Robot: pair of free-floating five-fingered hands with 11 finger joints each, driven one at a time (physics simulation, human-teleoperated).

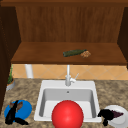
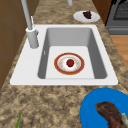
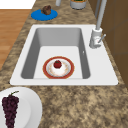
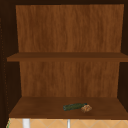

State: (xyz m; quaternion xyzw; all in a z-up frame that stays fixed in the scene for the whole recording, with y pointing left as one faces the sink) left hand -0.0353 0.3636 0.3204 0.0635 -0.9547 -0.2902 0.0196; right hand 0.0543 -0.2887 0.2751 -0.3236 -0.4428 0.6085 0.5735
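Hands clear of the plates beside the sink

Our left hand (image 1: 13,115) is held loosely open, short of the blue plate (image 1: 25,110) and the meat (image 1: 18,106); our right hand (image 1: 106,115) is away from the grapes (image 1: 118,114), with no pinch on them, we judge.

- The speckled stone countertop (image 2: 50,102) carries the white sink (image 2: 25,62), set into it, with the faucet (image 2: 31,32) on the sink's back rim.
- A blue plate (image 1: 25,110) lies on the countertop left of the sink, a brown piece of food (image 2: 108,113) on it.
- A white plate (image 3: 27,107) lies to the right, holding a bunch of dark grapes (image 3: 10,106).
- In the basin sits a red-rimmed plate (image 3: 46,71) (a small red fruit (image 3: 57,64) at its middle).
- The lower wooden shelf (image 4: 37,107) bears a dark green cucumber (image 4: 72,106) and, just beside it, a small brown lump (image 4: 86,108).
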